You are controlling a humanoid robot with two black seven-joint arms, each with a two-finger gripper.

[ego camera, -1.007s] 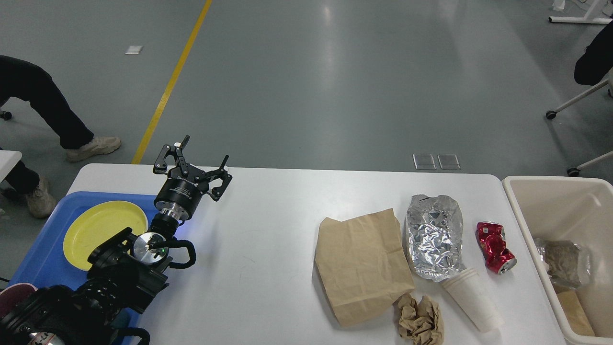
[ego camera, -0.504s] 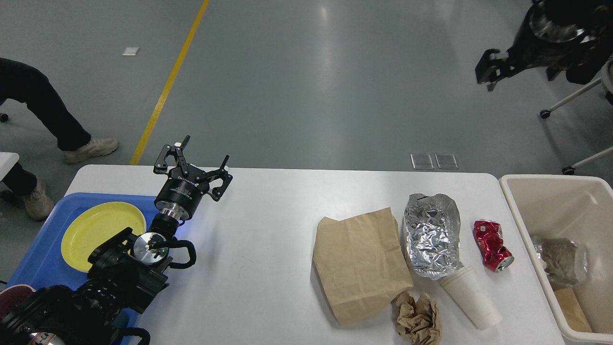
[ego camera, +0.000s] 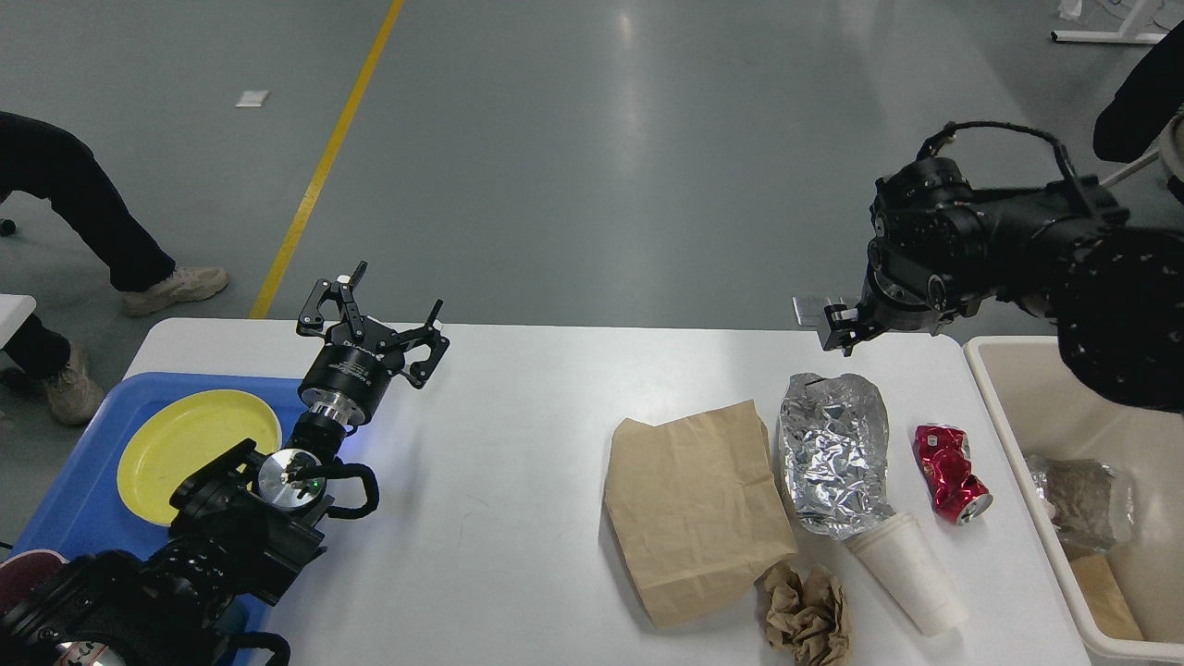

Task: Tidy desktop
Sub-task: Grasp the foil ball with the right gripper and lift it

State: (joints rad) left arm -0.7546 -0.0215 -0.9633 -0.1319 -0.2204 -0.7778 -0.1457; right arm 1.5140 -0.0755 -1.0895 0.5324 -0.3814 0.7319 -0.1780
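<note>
Desktop [ego camera: 518, 444], smooth white, holds crinkled foil [ego camera: 832, 453], flat paper bag [ego camera: 694, 509], crushed red can [ego camera: 948, 472]. Left gripper [ego camera: 375, 319] spread empty; right gripper [ego camera: 837, 324] state unclear.

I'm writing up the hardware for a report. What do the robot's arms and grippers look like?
Both arms are matte black with thick, rounded segments. The left gripper has slim black linkage fingers on a black cylinder, with a silver ring and a looping black cable behind. The right gripper is boxier, a thin cable arching above it.

We see a smooth white desktop [ego camera: 518, 518], a shiny crinkled foil sheet [ego camera: 831, 453], a rough brown paper bag [ego camera: 694, 509], a glossy dented metal can [ego camera: 949, 472] and a blue plastic tray [ego camera: 83, 481].
</note>
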